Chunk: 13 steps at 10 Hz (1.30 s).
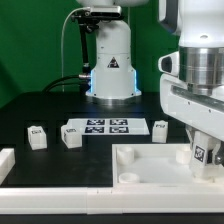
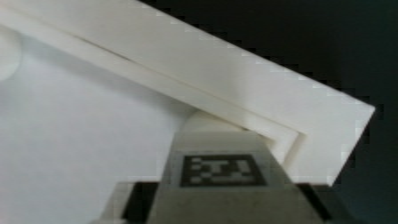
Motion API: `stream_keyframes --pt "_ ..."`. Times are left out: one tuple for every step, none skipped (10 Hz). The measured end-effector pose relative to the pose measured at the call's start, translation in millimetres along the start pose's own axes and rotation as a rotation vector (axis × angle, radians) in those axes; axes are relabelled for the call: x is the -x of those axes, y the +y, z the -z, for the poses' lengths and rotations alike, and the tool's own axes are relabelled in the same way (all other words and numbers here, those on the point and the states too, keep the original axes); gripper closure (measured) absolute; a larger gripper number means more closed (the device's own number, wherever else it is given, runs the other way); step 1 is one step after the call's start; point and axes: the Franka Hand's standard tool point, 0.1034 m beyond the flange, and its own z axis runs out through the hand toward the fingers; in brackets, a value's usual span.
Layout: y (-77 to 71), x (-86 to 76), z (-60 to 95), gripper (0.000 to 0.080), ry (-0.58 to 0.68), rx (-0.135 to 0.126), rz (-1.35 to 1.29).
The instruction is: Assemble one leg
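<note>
The arm reaches steeply down at the exterior view's right. Its claw point(image 1: 204, 150) is clamped on the small white plastic post-like leg point(image 2: 222, 165) with its black-and-white tag. Beneath the claw lies a corner of the large white square tray-like tabletop point(image 1: 150, 166). The fingertips show on both sides of the leg, and whether the leg touches the tabletop cannot be told.

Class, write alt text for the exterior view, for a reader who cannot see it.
A robot arm's fingers hold a small tagged white leg at a corner of the white tabletop. Behind, three loose legs and the marker board lie on the dark table.
</note>
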Motion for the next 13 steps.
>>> stream_keyframes --pt "0.2 0.0 -0.2 0.0301 0.0 0.001 0.068" --pt "0.2 1.9 0.1 0.0301 0.001 -0.006 0.084" --pt "1.4 3.4 0.8 0.0183 0.001 -0.006 0.167" --pt "1.9 3.4 1.9 0.016 0.001 -0.006 0.276" --pt "2.8 2.6 2.8 0.016 0.003 -0.006 0.428" --pt "4.1 0.7 4.8 0.0151 0.003 -0.006 0.56" --pt "4.5 -0.9 7.4 0.0151 0.004 -0.007 0.647" --pt "3.6 -0.9 10.1 0.0151 0.01 -0.007 0.785" --pt "3.2 -1.3 11.1 0.0151 0.016 -0.004 0.895" --pt "3.5 -2.5 11.1 0.0151 0.017 -0.003 0.979" --pt "3.7 -4.2 11.3 0.0151 0.019 0.0 1.12" --pt "3.6 -4.3 11.3 0.0151 0.019 0.001 1.167" --pt "4.3 -6.5 11.1 0.0151 0.025 0.011 1.281"
